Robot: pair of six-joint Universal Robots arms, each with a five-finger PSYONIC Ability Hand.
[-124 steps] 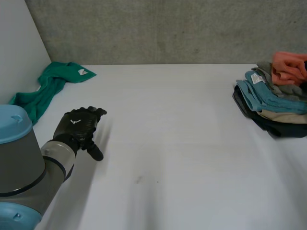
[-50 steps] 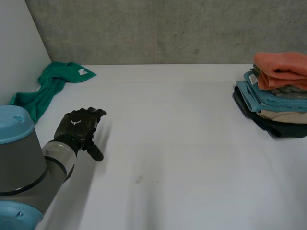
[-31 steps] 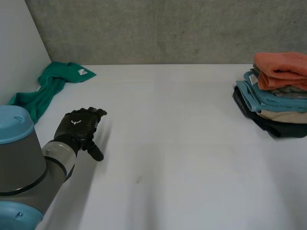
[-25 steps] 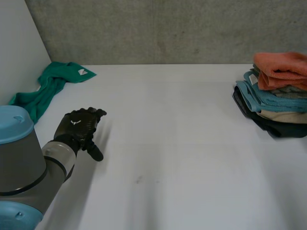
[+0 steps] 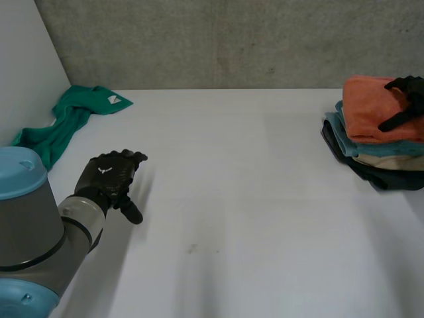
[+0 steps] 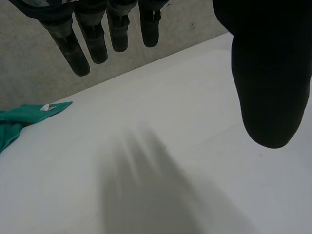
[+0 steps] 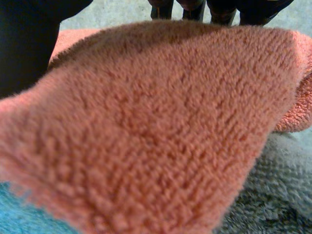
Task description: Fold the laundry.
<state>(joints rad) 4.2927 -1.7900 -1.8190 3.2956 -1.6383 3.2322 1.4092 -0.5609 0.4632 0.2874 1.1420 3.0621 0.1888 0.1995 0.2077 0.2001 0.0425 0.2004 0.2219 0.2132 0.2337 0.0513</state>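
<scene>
**Table**: white, backed by a grey concrete wall.

**Item 1: green cloth**. Unfolded and crumpled, lying at the far corner on the robot's left side. A white label shows on its far end. In the left wrist view a corner of it lies beyond the fingertips, well apart from them.

**Item 2: stack of folded laundry**. Sits at the table's edge on the robot's right side. From the bottom up it has a dark piece, a beige layer, a blue towel and, on top, the orange towel. The right wrist view shows a grey terry layer just beneath the orange one.

**Item 3: left hand**. Over bare table near the robot's left side, well apart from both the green cloth and the stack. Its fingers are straight and spread apart from the thumb, and it holds nothing.

**Item 4: right hand**. On the top of the orange towel. Its fingers are open over the towel, with the thumb spread apart from them. The towel bulges up between them, but the hand is not clamped on the towel.
</scene>
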